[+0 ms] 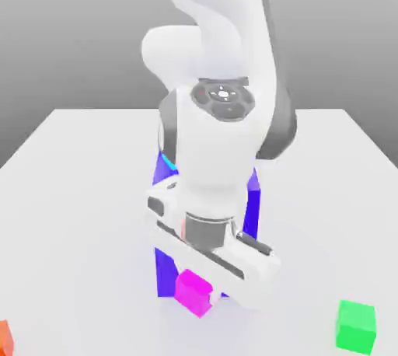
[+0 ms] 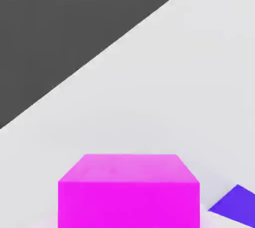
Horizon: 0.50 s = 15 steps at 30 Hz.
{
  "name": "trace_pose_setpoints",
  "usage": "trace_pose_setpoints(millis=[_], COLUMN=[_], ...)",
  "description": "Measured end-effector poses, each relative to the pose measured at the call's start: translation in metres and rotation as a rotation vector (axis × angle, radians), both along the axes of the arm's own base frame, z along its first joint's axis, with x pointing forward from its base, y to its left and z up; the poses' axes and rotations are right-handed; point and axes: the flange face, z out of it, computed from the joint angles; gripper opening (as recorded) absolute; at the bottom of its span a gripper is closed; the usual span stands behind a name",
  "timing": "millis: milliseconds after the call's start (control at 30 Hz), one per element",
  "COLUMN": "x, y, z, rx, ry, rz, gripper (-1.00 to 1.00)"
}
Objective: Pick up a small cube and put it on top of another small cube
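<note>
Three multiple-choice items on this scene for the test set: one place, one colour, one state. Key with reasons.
1. Where is the green cube?
A) the exterior view's left
B) behind the arm
C) the exterior view's right

2. Colour of the big block?
A) yellow
B) blue-violet
C) white

3. State of the gripper?
A) wide open, far above every cube
B) closed in at the magenta cube
C) lying on the green cube

Key:
1 C: the green cube sits near that view's right edge.
2 B: the big block shows blue-violet around the arm.
3 B: the gripper is at the magenta cube, jaws closed in.
</note>
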Motion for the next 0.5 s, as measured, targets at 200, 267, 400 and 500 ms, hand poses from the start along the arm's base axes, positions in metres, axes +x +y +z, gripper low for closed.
trace_pose_setpoints(millis=[200, 267, 400, 500], x=[-0.018, -0.020, -0.021, -0.021], y=[0.140, 0.151, 0.154, 0.154], z=[0.013, -0.007, -0.035, -0.035], rx=[0.067, 0.078, 0.080, 0.080], ry=[-0.022, -0.026, -0.026, -0.026], rz=[0.305, 0.327, 0.334, 0.334], gripper=[-1.00, -1.00, 1.00, 1.00])
